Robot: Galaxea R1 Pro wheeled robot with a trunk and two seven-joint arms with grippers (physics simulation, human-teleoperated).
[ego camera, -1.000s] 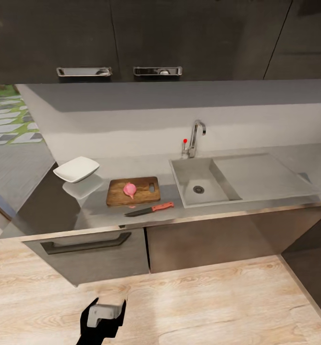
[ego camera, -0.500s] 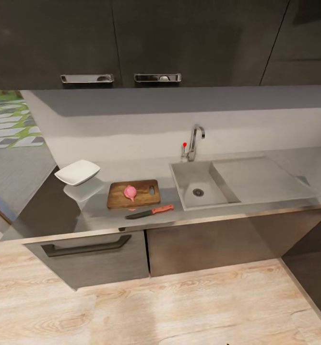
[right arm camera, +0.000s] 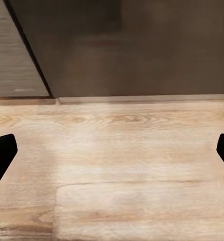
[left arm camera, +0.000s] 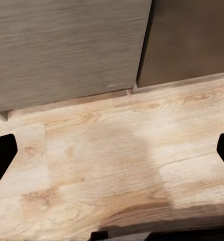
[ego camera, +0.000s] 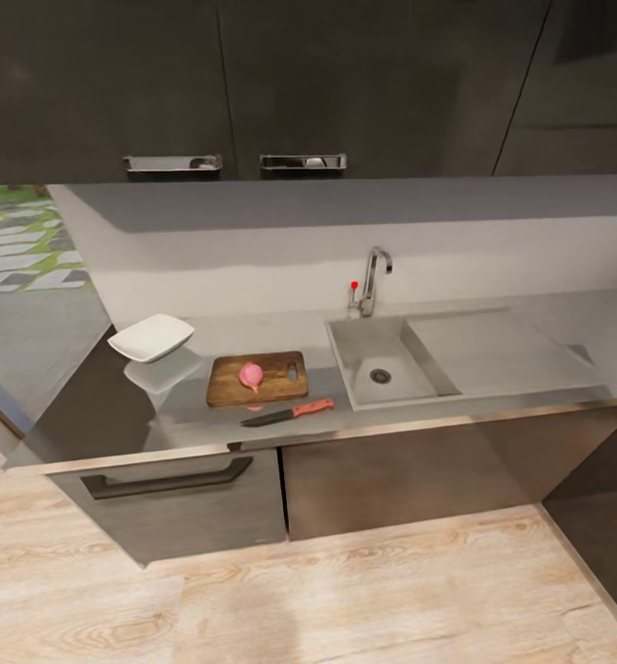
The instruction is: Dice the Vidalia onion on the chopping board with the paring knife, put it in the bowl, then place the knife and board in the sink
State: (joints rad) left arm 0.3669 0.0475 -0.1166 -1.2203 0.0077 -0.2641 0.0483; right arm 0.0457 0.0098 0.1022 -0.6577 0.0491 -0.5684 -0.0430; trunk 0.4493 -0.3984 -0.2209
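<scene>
On the surface (ego camera: 207, 429), grip the light, rigid knife (ego camera: 288, 413) by its red handle; both claws, left (left arm camera: 112, 155) and right (right arm camera: 112, 153), hang spread, empty.

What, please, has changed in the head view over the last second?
The camera drew back a little, so the whole picture shifted. The left gripper, seen low over the floor a second ago, has left that view. The onion stays on the board, the knife in front, the bowl beside.
</scene>
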